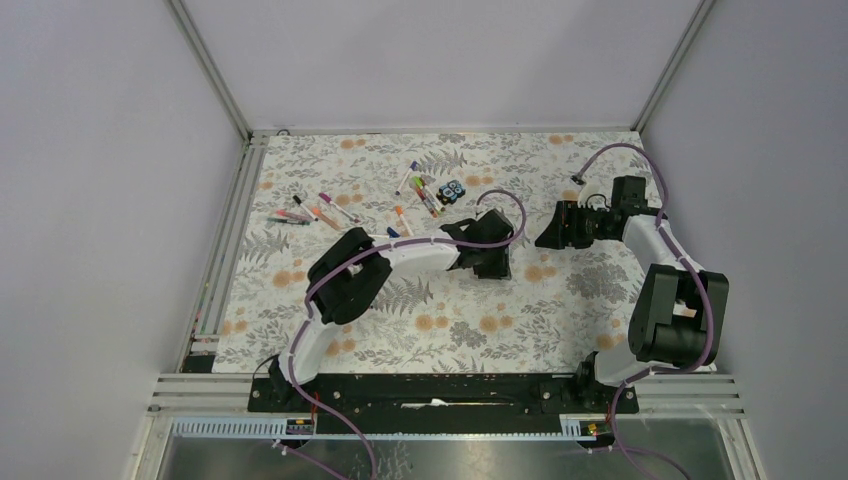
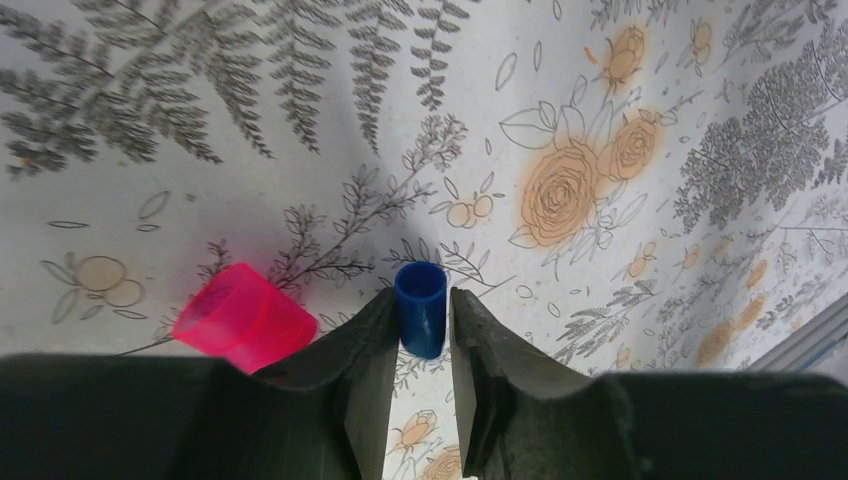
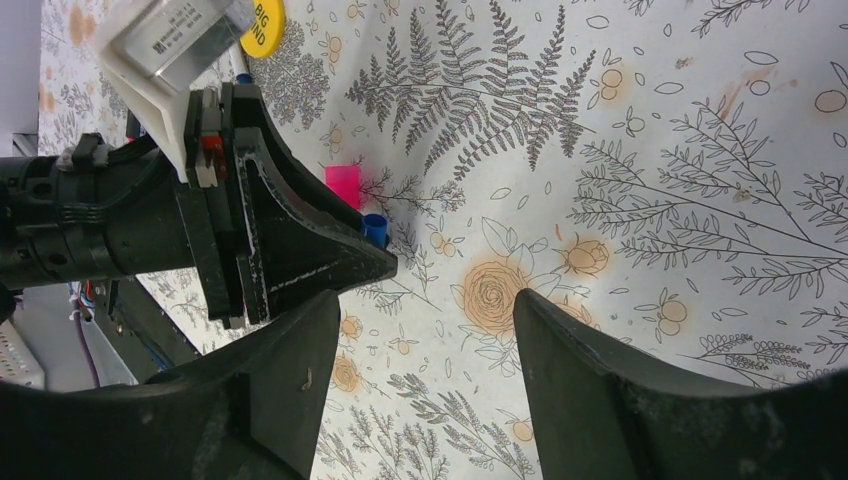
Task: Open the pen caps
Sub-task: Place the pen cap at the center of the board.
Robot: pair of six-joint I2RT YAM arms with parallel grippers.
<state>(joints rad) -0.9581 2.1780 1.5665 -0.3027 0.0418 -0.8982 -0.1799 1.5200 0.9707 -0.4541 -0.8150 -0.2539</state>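
Worktop (image 1: 560, 310): floral cloth, walled on three sides.

Your left arm (image 1: 400, 255) lies across the middle and your right arm (image 1: 670, 300) bends in from the right edge. Their tips face each other, near but apart.

Right end effector (image 3: 425, 310): jaws wide, nothing between them, only cloth below. It looks straight at your left one.

Left end effector (image 2: 422, 300): jaws narrow, down at the cloth, with the blue cap (image 2: 420, 315) between them. The cap stands upright on the worktop, open mouth up. One finger touches it, and a thin slit of cloth shows at the other. You are not clamping it.

Pens (image 1: 310, 212): scattered in two loose groups one at the left and one near the back middle of the worktop, well apart from both end effectors. You cannot tell from overhead which are capped.

Black-and-blue block (image 1: 452, 190): just beside the right-hand pen group.

Yellow disc (image 3: 262, 25): on your left wrist, seen in the right wrist view.

Pink cap (image 2: 245, 318): translucent, wider than the blue one. It lies on its side just beside the outer face of your left end effector, near the blue cap but apart from it.
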